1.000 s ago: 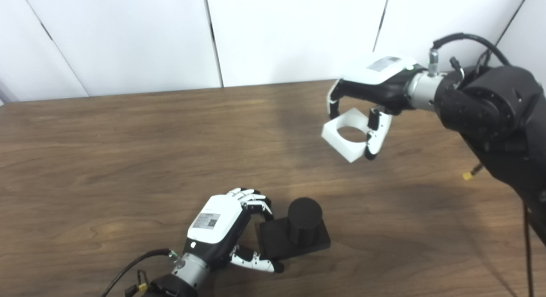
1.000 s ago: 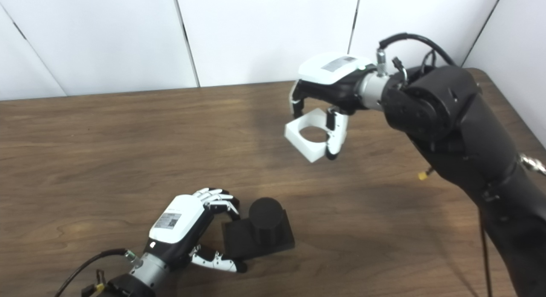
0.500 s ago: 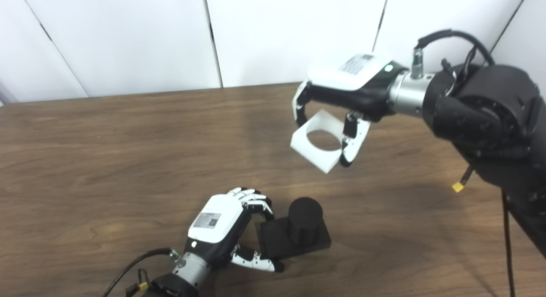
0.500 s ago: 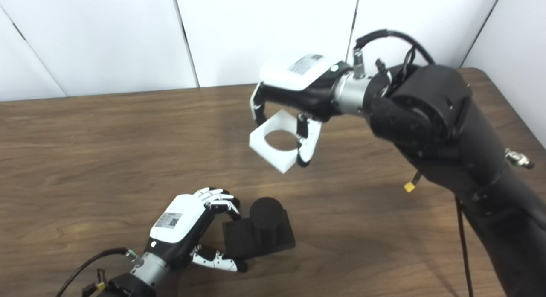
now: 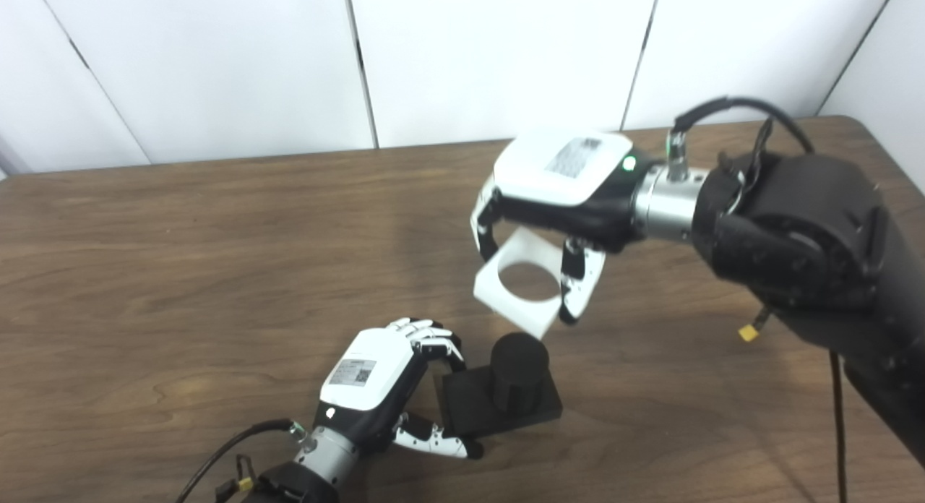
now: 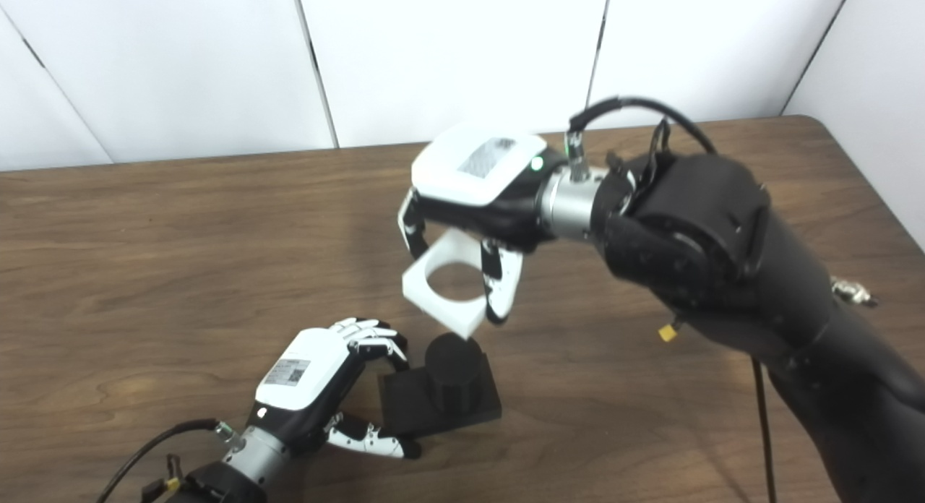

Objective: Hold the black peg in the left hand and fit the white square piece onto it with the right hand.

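Note:
The black peg (image 5: 517, 369), a short cylinder on a square black base, sits on the table near the front. My left hand (image 5: 376, 387) is shut on the left side of that base, fingers above and thumb below. The white square piece (image 5: 517, 282) has a round hole through it and hangs tilted in the air just above and slightly behind the peg. My right hand (image 5: 556, 199) is shut on the piece from above, its fingers on the piece's left and right edges. In the right eye view the piece (image 6: 444, 286) nearly touches the peg's top (image 6: 452, 355).
The brown wooden table (image 5: 181, 257) runs to white wall panels at the back. Its right corner (image 5: 860, 123) shows at the far right. My right arm (image 5: 809, 235) crosses the right side, with a cable and a small yellow tag (image 5: 747, 333) hanging below it.
My right hand has carried the white square piece left and toward the front, from the back right to just above the peg. The left hand and the peg have stayed put.

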You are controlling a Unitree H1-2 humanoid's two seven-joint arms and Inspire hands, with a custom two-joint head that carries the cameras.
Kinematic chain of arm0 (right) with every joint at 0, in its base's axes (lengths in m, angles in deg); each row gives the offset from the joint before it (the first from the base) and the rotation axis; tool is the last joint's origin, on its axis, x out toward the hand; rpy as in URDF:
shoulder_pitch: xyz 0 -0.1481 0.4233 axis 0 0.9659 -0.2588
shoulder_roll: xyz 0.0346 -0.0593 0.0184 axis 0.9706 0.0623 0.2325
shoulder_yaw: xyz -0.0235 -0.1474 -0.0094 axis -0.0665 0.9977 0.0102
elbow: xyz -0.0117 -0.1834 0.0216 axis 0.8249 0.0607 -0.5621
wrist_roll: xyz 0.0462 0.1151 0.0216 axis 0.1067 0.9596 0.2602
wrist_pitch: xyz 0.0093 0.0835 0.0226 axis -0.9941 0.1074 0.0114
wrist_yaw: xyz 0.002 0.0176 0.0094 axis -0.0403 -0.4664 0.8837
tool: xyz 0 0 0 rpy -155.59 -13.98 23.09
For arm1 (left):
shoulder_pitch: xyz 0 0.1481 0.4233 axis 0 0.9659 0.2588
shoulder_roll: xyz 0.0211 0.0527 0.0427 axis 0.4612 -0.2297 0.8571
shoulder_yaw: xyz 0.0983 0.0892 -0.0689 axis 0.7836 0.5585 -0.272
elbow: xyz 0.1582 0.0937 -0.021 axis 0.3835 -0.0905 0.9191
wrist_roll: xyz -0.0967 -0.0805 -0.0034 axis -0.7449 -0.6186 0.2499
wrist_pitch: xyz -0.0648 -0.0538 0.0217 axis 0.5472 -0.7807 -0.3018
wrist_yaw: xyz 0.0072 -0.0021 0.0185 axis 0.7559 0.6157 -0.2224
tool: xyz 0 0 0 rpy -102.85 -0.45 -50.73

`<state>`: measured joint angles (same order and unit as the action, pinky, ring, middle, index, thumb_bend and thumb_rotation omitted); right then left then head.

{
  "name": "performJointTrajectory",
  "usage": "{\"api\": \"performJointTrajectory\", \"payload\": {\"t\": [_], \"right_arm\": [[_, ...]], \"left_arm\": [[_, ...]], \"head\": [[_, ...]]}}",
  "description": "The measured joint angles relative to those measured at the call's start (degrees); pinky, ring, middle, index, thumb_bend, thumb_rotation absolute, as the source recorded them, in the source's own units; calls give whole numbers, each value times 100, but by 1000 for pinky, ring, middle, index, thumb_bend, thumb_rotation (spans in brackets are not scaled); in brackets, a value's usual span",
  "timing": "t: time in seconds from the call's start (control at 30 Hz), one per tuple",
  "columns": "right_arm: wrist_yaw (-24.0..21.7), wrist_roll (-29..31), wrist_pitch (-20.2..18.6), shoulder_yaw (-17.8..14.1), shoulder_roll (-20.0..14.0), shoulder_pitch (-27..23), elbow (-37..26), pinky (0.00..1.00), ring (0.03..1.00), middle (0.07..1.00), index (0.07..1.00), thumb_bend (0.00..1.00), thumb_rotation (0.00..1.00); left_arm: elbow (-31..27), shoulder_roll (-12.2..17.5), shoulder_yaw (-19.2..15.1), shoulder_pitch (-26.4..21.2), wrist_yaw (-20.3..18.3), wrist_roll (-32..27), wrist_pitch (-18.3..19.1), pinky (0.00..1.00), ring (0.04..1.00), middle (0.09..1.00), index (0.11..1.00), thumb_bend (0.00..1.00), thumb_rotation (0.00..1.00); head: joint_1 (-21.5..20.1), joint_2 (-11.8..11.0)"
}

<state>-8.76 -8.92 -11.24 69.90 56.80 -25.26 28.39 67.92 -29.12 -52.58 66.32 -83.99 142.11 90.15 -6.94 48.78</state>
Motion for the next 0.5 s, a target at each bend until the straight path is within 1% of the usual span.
{"api": "performJointTrajectory", "payload": {"t": [0.13, 0.33, 0.5], "right_arm": [[0, -39, 1, 43, -1, 122, 8, 790, 807, 726, 483, 525, 140], [0, -49, 0, 38, 3, 337, 8, 825, 822, 741, 482, 524, 137], [0, -135, 0, 50, 106, 526, 9, 833, 823, 750, 482, 525, 137]], "left_arm": [[-13, -1, -2, -1, -33, 5, 10, 899, 849, 775, 487, 514, 49], [-13, -17, -3, -12, -60, 9, 11, 902, 849, 774, 487, 514, 49], [-13, -19, -7, -24, -81, 11, 11, 901, 848, 773, 487, 514, 49]], "head": [[9, 9], [-9, 18], [0, 27]]}}
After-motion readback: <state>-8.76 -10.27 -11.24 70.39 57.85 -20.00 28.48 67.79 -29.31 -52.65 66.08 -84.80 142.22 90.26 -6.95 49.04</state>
